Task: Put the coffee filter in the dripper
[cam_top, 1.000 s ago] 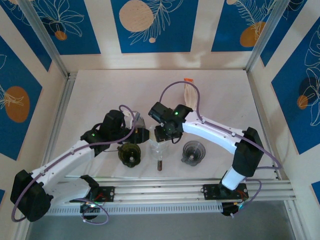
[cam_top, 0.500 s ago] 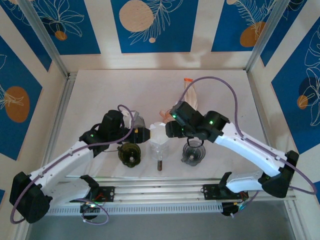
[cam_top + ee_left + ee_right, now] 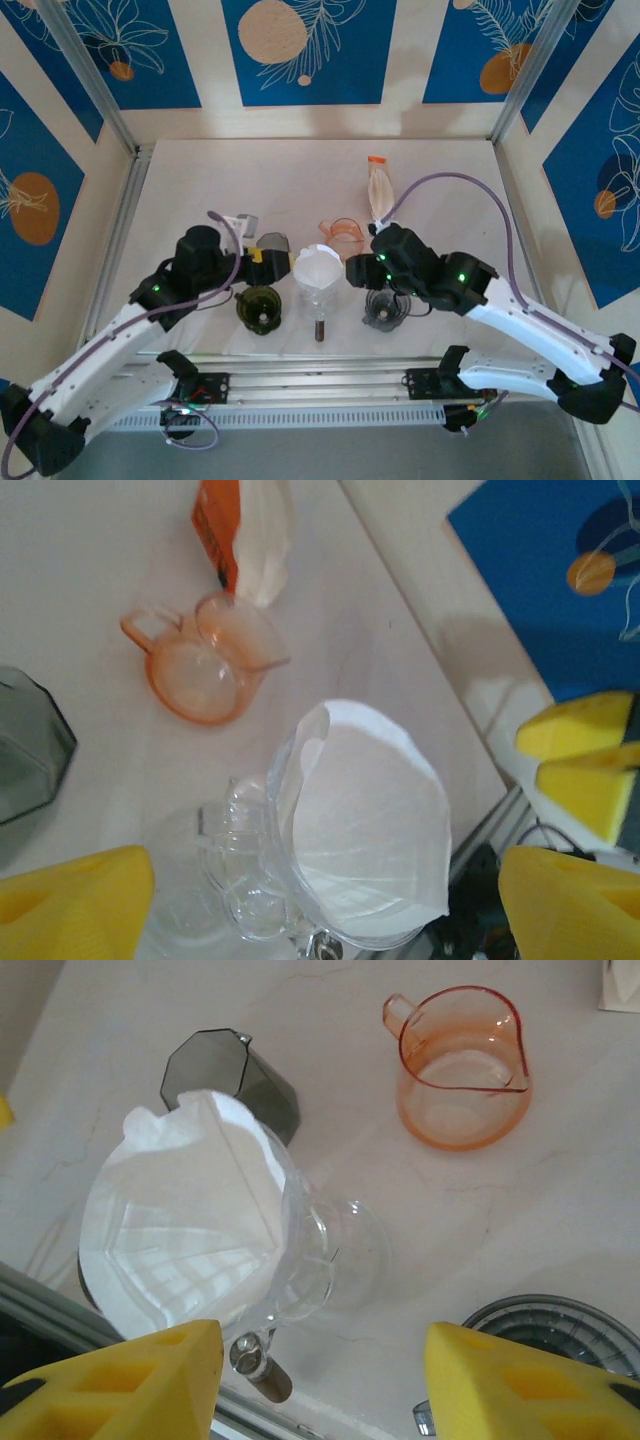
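From the top camera, the white coffee filter (image 3: 318, 267) sits opened as a cone inside the clear dripper (image 3: 319, 297), which stands on the table (image 3: 250, 180) near its front edge. The left hand (image 3: 277, 250) is just left of the dripper and the right hand (image 3: 356, 270) just right of it; neither touches it. An orange pitcher (image 3: 343, 230) stands behind the dripper, and a filter packet (image 3: 378, 185) lies farther back. A dark jar (image 3: 260, 306) and a grey round piece (image 3: 387, 305) flank the dripper.

In the left wrist camera, the left hand (image 3: 320, 905) is spread wide and grips nothing, its 2 yellow fingers (image 3: 75, 900) at the lower corners. The filter (image 3: 370, 820) lines the dripper (image 3: 245, 880) between them, its rim standing slightly above the dripper's edge. The pitcher (image 3: 200, 670) and packet (image 3: 250, 530) lie beyond.

In the right wrist camera, the right hand (image 3: 325, 1385) has its jaws apart and holds nothing. The filter (image 3: 180, 1230) rests in the dripper (image 3: 335, 1250), above the left finger. The pitcher (image 3: 460, 1070) is well apart.
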Controlling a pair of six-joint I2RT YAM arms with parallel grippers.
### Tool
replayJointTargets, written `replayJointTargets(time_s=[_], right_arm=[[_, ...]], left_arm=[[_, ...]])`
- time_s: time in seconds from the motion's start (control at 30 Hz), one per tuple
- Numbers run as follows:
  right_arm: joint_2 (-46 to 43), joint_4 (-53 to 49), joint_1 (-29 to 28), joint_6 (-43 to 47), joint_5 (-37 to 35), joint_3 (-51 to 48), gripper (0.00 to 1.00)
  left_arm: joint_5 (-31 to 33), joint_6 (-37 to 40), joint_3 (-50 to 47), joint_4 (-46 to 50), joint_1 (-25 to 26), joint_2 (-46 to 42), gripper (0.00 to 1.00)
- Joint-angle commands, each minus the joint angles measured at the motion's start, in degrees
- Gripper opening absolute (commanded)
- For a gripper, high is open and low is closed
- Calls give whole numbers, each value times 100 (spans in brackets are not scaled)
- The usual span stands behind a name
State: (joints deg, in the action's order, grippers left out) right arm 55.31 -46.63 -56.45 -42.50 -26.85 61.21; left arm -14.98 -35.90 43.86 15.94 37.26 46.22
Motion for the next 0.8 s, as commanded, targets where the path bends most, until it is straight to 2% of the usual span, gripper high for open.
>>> replayJointTargets(time_s=[0.0, 0.13, 0.23, 0.3, 0.53, 0.77], right_arm=[[-341, 634, -269, -25, -142, -540, 57], [-585, 953, -771, -127, -297, -1216, 57], [-646, 1043, -1269, -110, -234, -1571, 56], [-618, 1103, -1549, -217, -255, -1803, 56], [-387, 2262, -2862, -568, -1362, -2712, 56], [544, 2992, -3016, -533, -1462, -2908, 56]], left_arm=[[861, 11, -44, 401, 11, -391, 93], [1474, -342, -674, 286, 5, -941, 95], [1635, -523, -1107, 152, 2, -1360, 96], [1874, -640, -1194, 452, -5, -1521, 98], [1914, -638, -1209, 921, -25, -1610, 98], [1899, -770, -1363, 1031, -38, -1730, 97]])
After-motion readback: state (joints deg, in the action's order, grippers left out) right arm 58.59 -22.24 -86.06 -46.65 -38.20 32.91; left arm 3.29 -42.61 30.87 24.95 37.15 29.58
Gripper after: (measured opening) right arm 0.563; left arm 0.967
